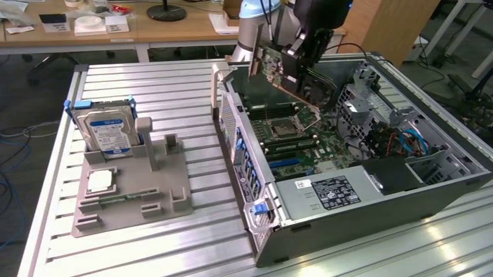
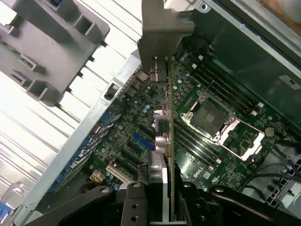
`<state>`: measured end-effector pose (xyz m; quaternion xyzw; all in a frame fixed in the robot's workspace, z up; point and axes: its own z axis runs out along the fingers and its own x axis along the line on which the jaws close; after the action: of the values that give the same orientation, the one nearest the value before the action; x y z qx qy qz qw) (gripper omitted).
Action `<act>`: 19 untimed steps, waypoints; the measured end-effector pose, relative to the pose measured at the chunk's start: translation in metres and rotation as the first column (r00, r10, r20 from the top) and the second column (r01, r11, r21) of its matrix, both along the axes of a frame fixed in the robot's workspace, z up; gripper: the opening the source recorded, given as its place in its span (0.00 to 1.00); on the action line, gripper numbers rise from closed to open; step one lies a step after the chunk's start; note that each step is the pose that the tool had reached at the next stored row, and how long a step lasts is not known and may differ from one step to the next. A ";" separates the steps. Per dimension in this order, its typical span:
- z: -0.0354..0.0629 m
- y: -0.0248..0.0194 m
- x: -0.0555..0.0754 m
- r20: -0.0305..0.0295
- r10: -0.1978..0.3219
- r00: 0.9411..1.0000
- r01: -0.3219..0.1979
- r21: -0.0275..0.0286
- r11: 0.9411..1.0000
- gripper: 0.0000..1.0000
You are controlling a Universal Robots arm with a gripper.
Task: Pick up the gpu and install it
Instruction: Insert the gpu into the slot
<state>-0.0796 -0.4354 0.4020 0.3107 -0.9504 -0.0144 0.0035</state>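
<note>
**Table** (image 1: 154,81): slatted aluminium top that carries everything below.

**Computer case** (image 1: 370,213): lies on its side at the exterior view's right with the side panel off. The motherboard (image 1: 308,144) (image 2: 127,136) faces up, its CPU socket (image 1: 281,128) (image 2: 209,115) bare. The labelled power supply (image 1: 331,193) sits at the near end, with a drive cage and blue cables along the right-hand end.

**Arm** (image 1: 258,23): comes down from the upper edge of the exterior view, the wrist bent over the open case.

**Fixture** (image 1: 131,190): grey moulded holder at the exterior view's left, well apart from the case.

**Gripper** (image 1: 297,55) (image 2: 162,202): black, above the motherboard, its fingers pressed against both faces of the gpu.

**The gpu** (image 1: 276,68) (image 2: 170,141): held in the air over the motherboard near the socket, standing on edge and tilted, seated in no slot. In the wrist view it appears edge-on. Its long axis runs from the gripper out to its metal bracket (image 2: 164,28), which points toward the case's rear wall. Expansion slots and the socket lie beneath it.

**Hard drive** (image 1: 108,133): blue-white label, upright in the fixture's far end.

**Chip** (image 1: 101,182): small silver square, flat in the fixture just beside the drive.
</note>
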 end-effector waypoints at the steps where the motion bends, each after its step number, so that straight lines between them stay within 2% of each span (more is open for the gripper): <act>1: -0.0001 0.0000 0.000 0.000 0.012 1.000 -0.012 0.000 1.000 0.28; 5: -0.0004 0.0000 0.002 0.000 0.055 0.998 -0.055 0.000 0.998 0.28; 10: -0.0010 0.0000 0.003 0.000 0.135 0.991 -0.135 0.000 0.991 0.28; 14: -0.0016 0.0000 0.006 0.008 0.157 0.988 -0.157 -0.001 0.988 0.28; 19: -0.0021 0.0000 0.008 0.009 0.209 0.978 -0.209 -0.001 0.978 0.28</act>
<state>-0.0716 -0.4354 0.3999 0.4088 -0.9126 -0.0126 0.0009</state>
